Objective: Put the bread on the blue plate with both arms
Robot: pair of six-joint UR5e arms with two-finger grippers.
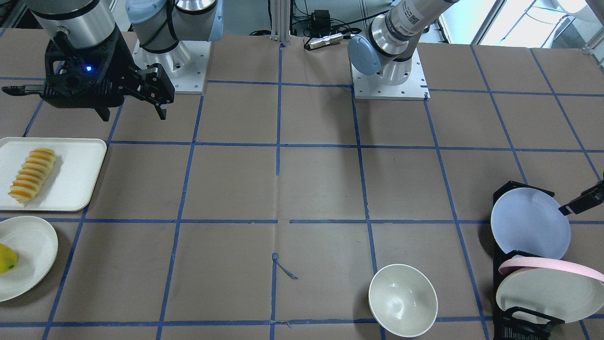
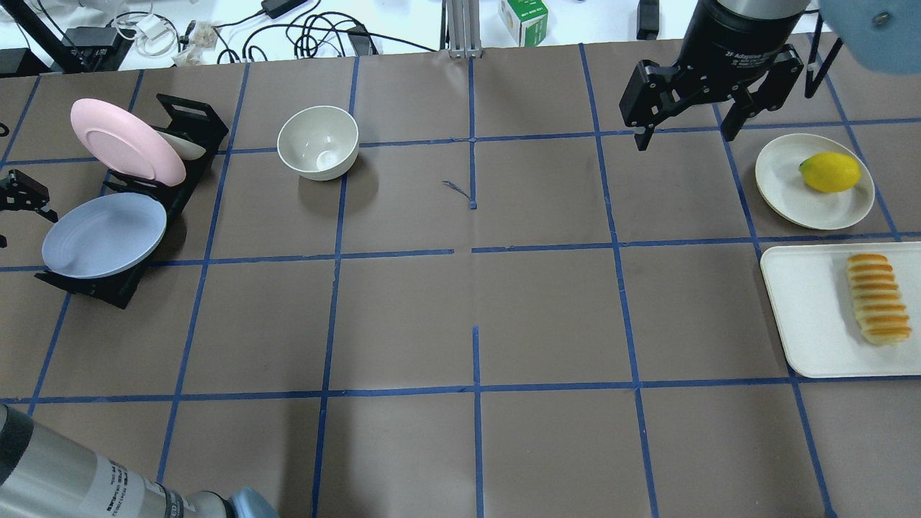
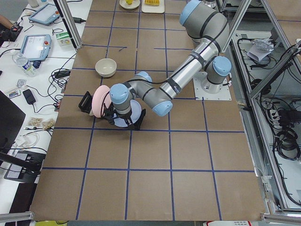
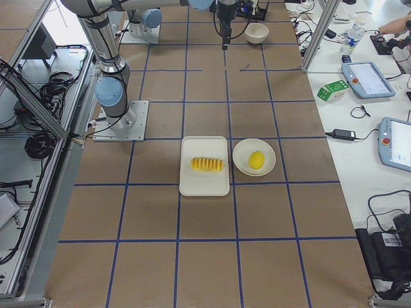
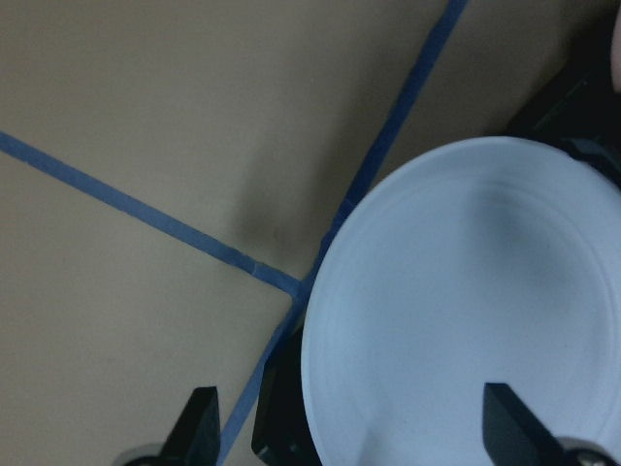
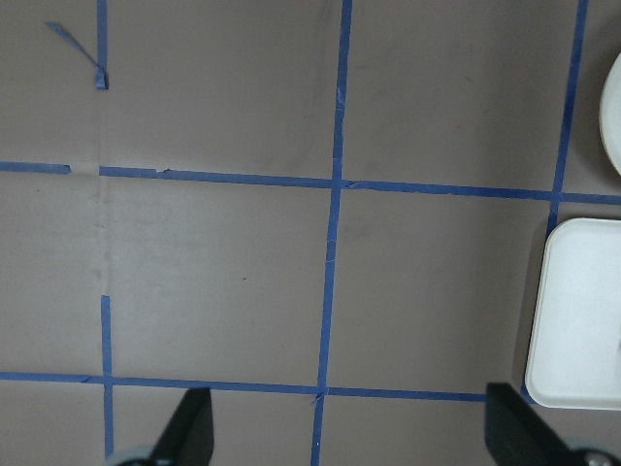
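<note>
The bread (image 2: pixel 878 298) lies flat on the white tray (image 2: pixel 799 316) on the desk's right half, about midway between the robot's edge and the operators' edge, and nothing is touching it. I judge it light and soft. The ridged crust should give some grip, but a hard pinch would crush it, so I'd take it across its narrow width at mid-length and close gently. My right gripper (image 2: pixel 683 138) hangs over the desk about midway between the robot's edge and the operators' edge, near the cream plate (image 2: pixel 784 180) with the lemon (image 2: pixel 829 173), its fingers spread wide and holding nothing. The blue plate (image 2: pixel 104 236) stands tilted in the black rack (image 2: pixel 191 119) at the left end, nearer the operators' edge, in the slot next to the pink plate (image 2: pixel 122 140). It looks stiff, smooth and slippery, and I expect it would chip if dropped. The one place to hold it is the raised rim on the side clear of the rack. My left gripper (image 5: pixel 354 427) is there with fingers wide and the rim between them. I cannot tell whether a pad touches it.
</note>
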